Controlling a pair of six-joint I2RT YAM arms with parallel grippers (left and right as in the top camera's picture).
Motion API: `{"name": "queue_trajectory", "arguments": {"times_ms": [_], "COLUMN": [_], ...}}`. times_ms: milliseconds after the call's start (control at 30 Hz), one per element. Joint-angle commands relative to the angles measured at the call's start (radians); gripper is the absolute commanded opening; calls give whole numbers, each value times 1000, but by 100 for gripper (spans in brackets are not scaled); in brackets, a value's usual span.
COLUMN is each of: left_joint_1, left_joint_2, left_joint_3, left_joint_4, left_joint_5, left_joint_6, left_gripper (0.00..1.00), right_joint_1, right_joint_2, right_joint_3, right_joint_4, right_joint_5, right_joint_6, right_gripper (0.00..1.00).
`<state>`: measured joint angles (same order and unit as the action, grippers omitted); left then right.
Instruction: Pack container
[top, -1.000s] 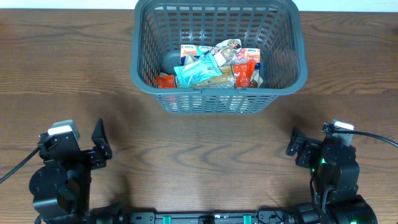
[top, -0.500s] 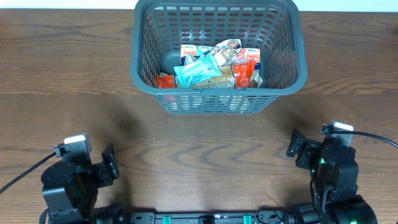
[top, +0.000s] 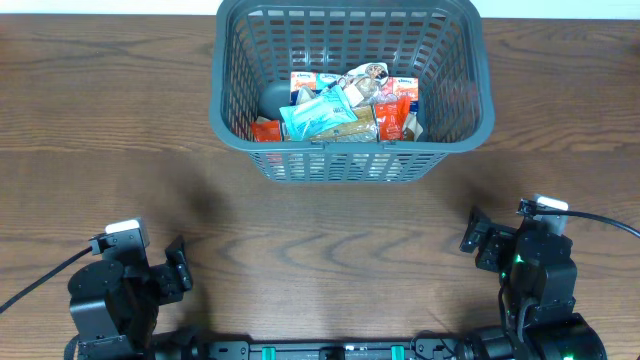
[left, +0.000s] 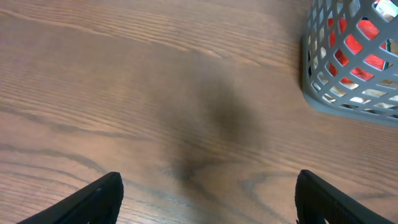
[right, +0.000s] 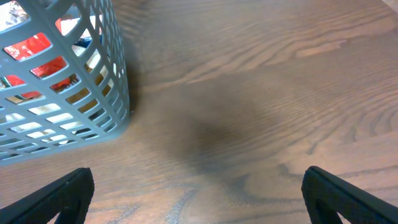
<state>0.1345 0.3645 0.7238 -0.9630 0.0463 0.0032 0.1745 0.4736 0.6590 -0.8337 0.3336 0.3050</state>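
Jaws of both arms are standing spread wide and gripping nothing: in the left wrist view the left gripper (left: 210, 202) is showing its two fingertips at the lower corners with bare table (top: 320, 235) between them, and the right gripper (right: 199, 198) is showing the same in its own view.

One container (top: 345, 163) is sitting at the upper middle of the overhead frame, well apart from both arms, which are sitting at the lower left and lower right. A pile of snack packets (top: 345, 105) is lying on its bottom. At least six are showing, among them one light blue packet (top: 318, 114) on top, but they are overlapping too much for an exact count. Every packet in view is lying inside.

As a judgement, the container is looking stiff and light, even loaded. Its thick rim and slotted walls are offering the best hold, probably at the near long wall or one short end each. The packets are likely soft, crinkly and slippery.
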Motion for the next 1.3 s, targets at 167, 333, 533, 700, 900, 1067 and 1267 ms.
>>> {"name": "queue_trajectory", "arguments": {"times_ms": [167, 333, 533, 700, 900, 1067, 1267], "left_joint_1": [-3, -3, -3, -3, -3, -3, -3], "left_joint_2": [-1, -1, -1, -1, -1, -1, -1], "left_joint_3": [-3, -2, -2, -2, -2, -2, -2], "left_joint_4": [-2, -2, -2, -2, -2, -2, -2], "left_joint_5": [6, 6, 6, 6, 6, 6, 6], "left_joint_6": [-1, -1, -1, -1, -1, -1, -1], "left_gripper": [81, 81, 81, 81, 81, 81, 81], "right_joint_1": [8, 10, 10, 5, -14, -31, -40], "right_joint_2": [-4, -6, -146, -273, -366, -421, -469], "right_joint_3": [-8, -8, -13, -77, -226, -386, -527], "right_joint_4": [0, -2, 19, 125, 324, 504, 683], "right_joint_5": [14, 14, -137, -188, -214, -220, -253], "right_joint_6": [16, 16, 12, -100, -172, -172, -172], "right_gripper": [99, 99, 99, 99, 99, 99, 99]}}
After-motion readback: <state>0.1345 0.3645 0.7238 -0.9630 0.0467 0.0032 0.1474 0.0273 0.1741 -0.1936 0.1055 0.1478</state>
